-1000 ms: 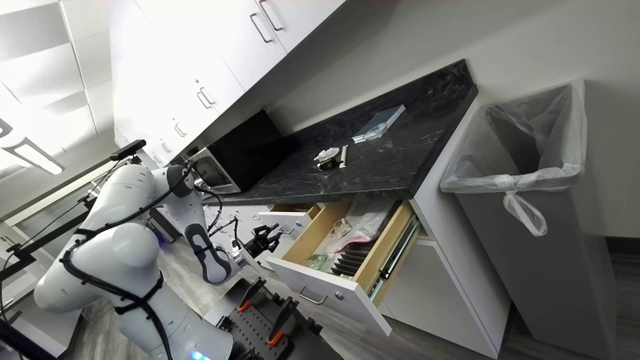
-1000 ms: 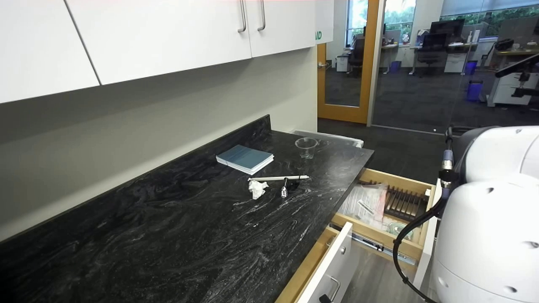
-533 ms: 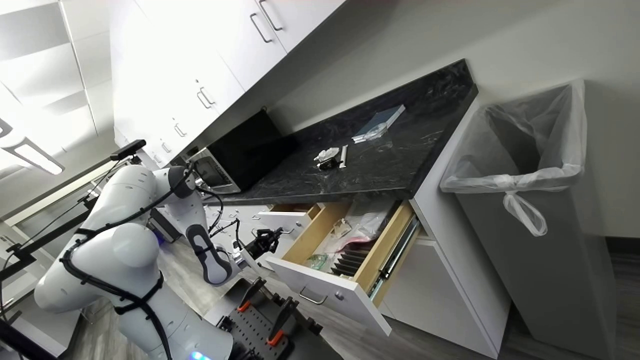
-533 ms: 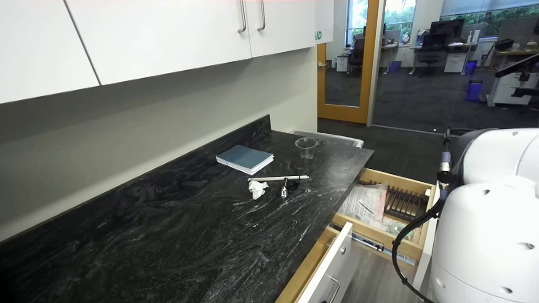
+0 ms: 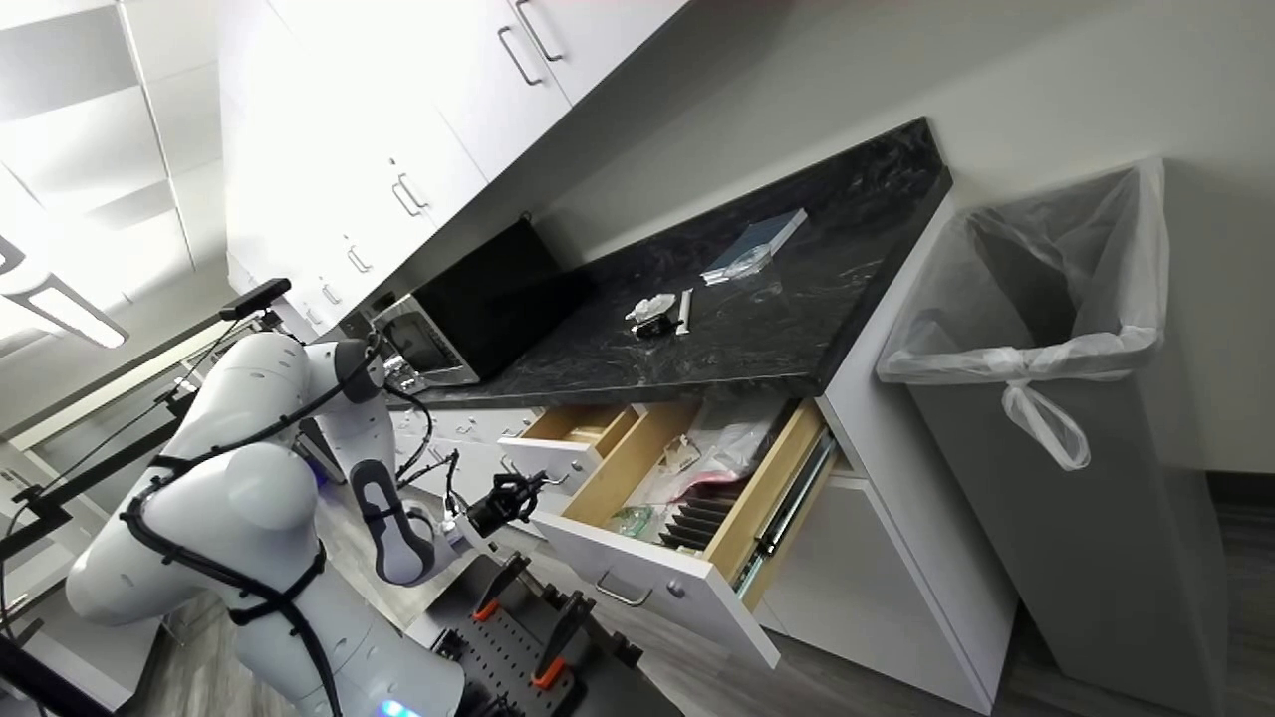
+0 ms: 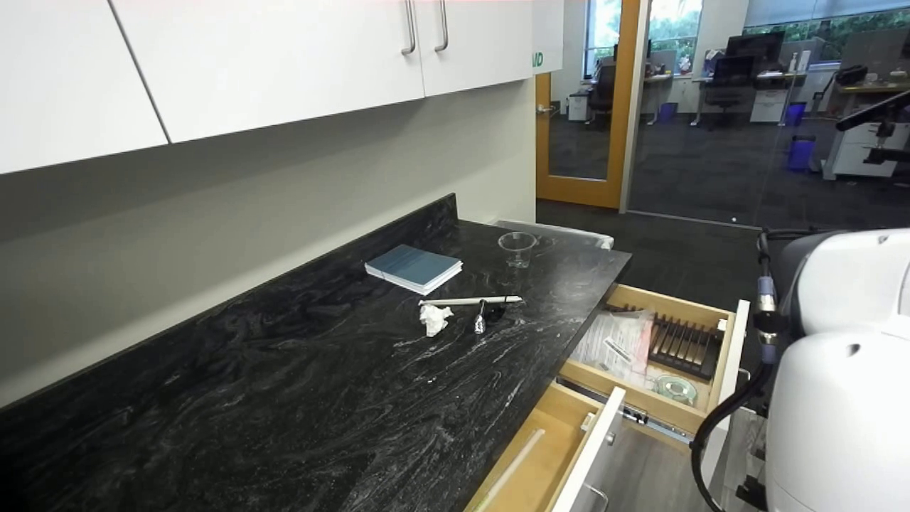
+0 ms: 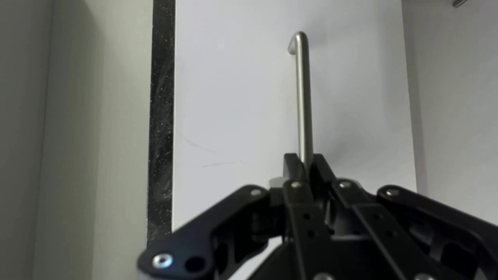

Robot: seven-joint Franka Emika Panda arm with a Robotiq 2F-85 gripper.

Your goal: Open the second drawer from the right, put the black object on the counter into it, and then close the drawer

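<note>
The second drawer from the right (image 5: 543,460) is partly open, with a white front and light wood interior. In an exterior view its inside (image 6: 547,441) shows a long pale strip. My gripper (image 5: 533,490) is at its front. In the wrist view my gripper (image 7: 305,165) is shut on the metal handle (image 7: 303,97) of the white drawer front (image 7: 233,116). The black object (image 5: 655,326) lies on the dark counter (image 5: 847,249), far from my gripper; it also shows, with a silvery tip, in an exterior view (image 6: 489,311).
The rightmost drawer (image 5: 657,588) stands open beside it, holding plastic bags and a dark slotted rack (image 6: 686,345). On the counter are crumpled white paper (image 6: 434,320), a white stick (image 6: 462,301), a blue book (image 6: 414,267) and a clear cup (image 6: 517,249). A grey bin (image 5: 1076,478) stands at the counter's end.
My gripper's fingers have closed on the handle. It has moved back away from the cabinet, and the second drawer has come further out with it, showing more of its inside.
</note>
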